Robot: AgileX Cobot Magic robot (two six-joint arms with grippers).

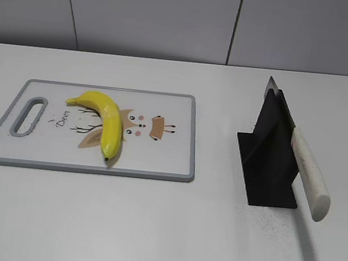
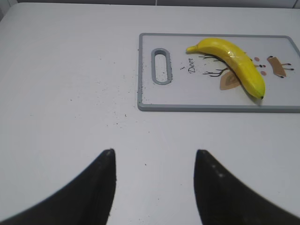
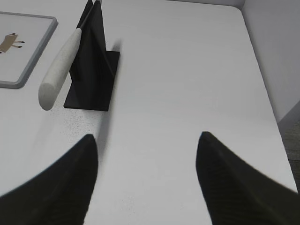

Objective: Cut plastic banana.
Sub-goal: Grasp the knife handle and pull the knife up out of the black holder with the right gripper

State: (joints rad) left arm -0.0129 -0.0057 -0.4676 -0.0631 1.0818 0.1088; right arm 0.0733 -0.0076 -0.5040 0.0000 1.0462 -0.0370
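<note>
Glossy bright-yellow curved plastic banana (image 1: 105,122) lies whole on a white rectangular cutting board w/ grey rim (image 1: 193,139), approx. mid-board, over a printed cartoon deer + the word "Deer". Stem end points toward the board's slotted grey handle cutout (image 1: 31,116); dark tip end sits near the board's front edge. Board lies flat on a white tabletop (image 1: 151,228), left half of exterior view.

Right of board, well apart: black angled knife stand (image 1: 269,159) w/ a knife (image 1: 307,169) resting in it, tilted, off-white handle sticking out toward the front, blade mostly hidden by the stand.

Left gripper (image 2: 154,157): jaws spread wide, nothing between them, over bare table near the board's handle end. Small dark specks on table there.

Right gripper (image 3: 147,140): jaws parted, empty, over bare table, near the stand but not touching it.
</note>
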